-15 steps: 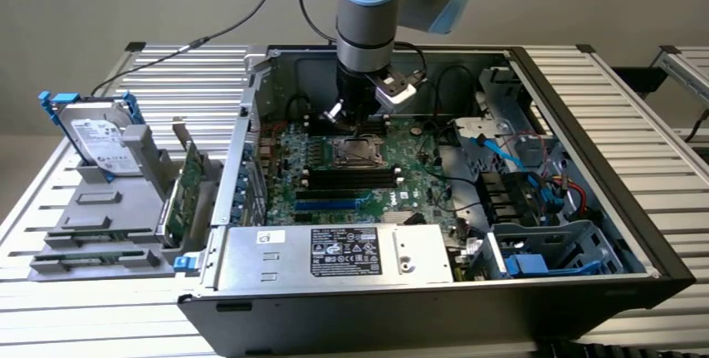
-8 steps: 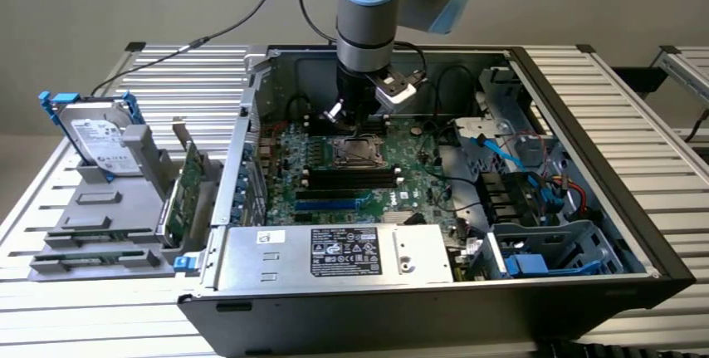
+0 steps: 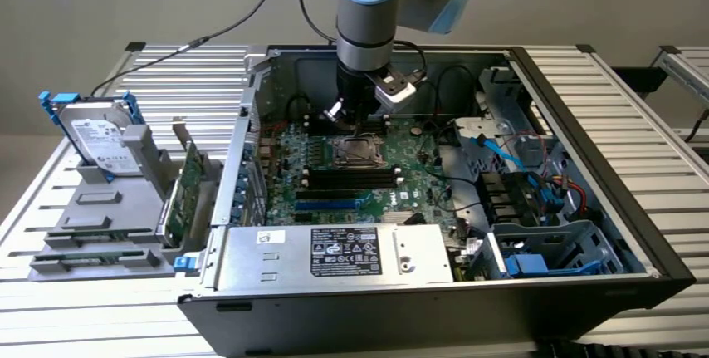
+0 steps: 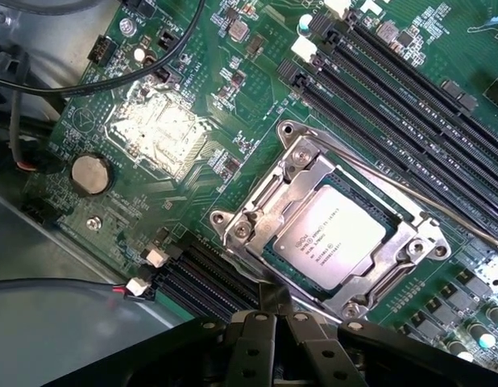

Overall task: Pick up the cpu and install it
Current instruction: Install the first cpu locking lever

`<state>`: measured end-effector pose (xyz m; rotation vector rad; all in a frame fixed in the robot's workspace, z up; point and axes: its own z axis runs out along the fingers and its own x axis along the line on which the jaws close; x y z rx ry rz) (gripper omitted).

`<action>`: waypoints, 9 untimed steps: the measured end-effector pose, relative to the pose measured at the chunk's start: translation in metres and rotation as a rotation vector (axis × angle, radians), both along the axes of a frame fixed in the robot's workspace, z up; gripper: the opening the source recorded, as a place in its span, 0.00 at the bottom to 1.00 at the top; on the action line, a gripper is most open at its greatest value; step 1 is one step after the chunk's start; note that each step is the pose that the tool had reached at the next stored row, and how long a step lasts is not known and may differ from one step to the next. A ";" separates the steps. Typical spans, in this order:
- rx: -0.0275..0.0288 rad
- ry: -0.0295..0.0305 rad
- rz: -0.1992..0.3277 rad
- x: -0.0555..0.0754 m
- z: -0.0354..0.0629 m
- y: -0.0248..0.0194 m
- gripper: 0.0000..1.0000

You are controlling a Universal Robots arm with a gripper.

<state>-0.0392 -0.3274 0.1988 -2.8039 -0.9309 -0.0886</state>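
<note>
On the slatted surface [image 3: 66, 208], at about nine o'clock in the exterior view, a grey rack [image 3: 105, 233] holds a hard drive [image 3: 98, 138] upright in a blue bracket. Just beside it, toward three o'clock, a green circuit card [image 3: 183, 196] stands on edge against the open computer case [image 3: 620, 208]. Inside the case lies the green motherboard [image 3: 332, 183], with the silver power supply [image 3: 332, 254] at its six o'clock side. The arm [image 3: 371, 9] comes down from twelve o'clock, and its gripper [image 3: 357, 113] hangs just above the processor socket [image 3: 357, 150], jaws pressed together and holding nothing.

In the wrist view the cpu [image 4: 328, 235] sits flat inside the socket frame [image 4: 257, 214], its silver-grey top with printed lettering facing up, the metal frame around it. The black gripper [image 4: 275, 322] is close to the frame's edge, apart from the chip. A round coin battery [image 4: 90, 174] lies on the board well apart from the socket, and black memory slots [image 4: 394, 89] run beside it.
</note>
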 end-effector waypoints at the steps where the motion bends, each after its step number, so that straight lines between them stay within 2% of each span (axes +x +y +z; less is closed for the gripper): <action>1: -0.0010 -0.0002 0.000 0.000 0.0001 0.0005 0.11; 4: -0.0091 -0.0003 -0.001 0.000 0.0005 0.0016 0.11; 9: -0.0315 -0.0004 -0.002 0.000 0.0015 0.0031 0.11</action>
